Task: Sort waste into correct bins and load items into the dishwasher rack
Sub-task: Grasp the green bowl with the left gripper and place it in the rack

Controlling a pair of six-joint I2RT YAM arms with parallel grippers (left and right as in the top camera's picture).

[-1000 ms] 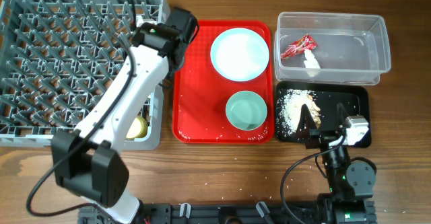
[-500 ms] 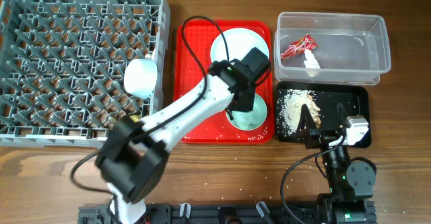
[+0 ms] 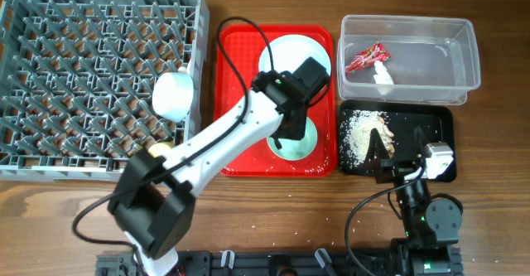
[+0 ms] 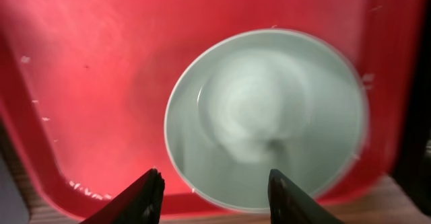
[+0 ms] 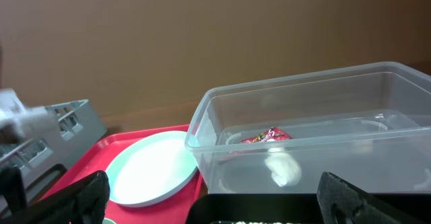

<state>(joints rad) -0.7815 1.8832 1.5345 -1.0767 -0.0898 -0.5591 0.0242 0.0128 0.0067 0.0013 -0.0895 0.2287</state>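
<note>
Mint bowl (image 4: 266, 116): upright on red serving tray (image 4: 81, 83), toward its robot-side edge, directly below left gripper (image 4: 217, 198), whose jaws stand half open and hold nothing, tips over the bowl's near rim. Right gripper (image 5: 212, 200): jaws parted, empty, over black tray (image 3: 431, 127). Red snack wrapper (image 3: 366, 57), in clear tub (image 3: 474, 56): print too small to read.

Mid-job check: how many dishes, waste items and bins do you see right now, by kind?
Bowls: 2, one bowl on the red tray, one bowl in the rack
Plate: 1
Waste items: 3, wrapper, white scrap, crumbs
Bins: 2, clear tub, black tray
Total: 8
</note>
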